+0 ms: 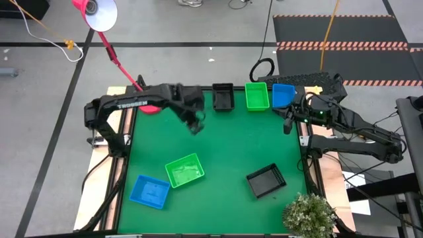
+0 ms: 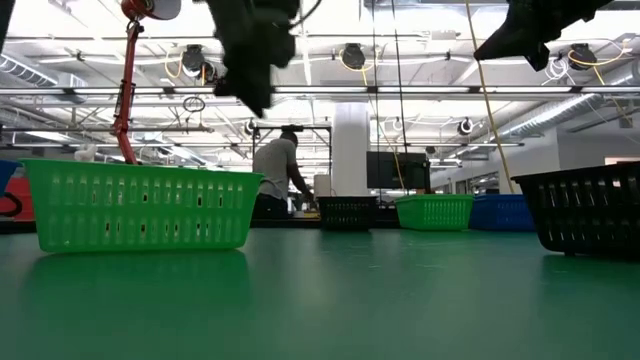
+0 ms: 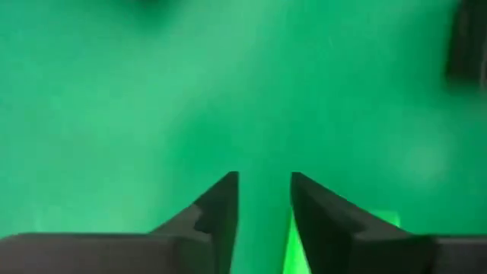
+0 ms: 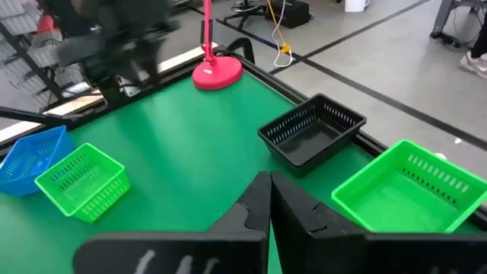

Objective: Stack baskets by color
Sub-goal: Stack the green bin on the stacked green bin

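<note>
Three baskets stand in a row along the table's far edge: black (image 1: 223,97), green (image 1: 257,96) and blue (image 1: 283,94). Three more rest on their bases toward the near side: a green basket (image 1: 184,170), a blue basket (image 1: 150,192) at the near left and a black basket (image 1: 266,180) at the near right. My left gripper (image 1: 196,127) hangs open over the bare green mat left of the middle, nothing between its fingers (image 3: 221,205). Shut and empty, my right gripper (image 4: 270,183) waits raised at the table's far right (image 1: 289,122).
A pink lamp base (image 1: 151,108) stands at the far left behind my left arm, its stem leaning away to the lamp head (image 1: 99,13). A potted plant (image 1: 308,213) sits at the near right corner. A person (image 2: 275,165) stands far off in the room.
</note>
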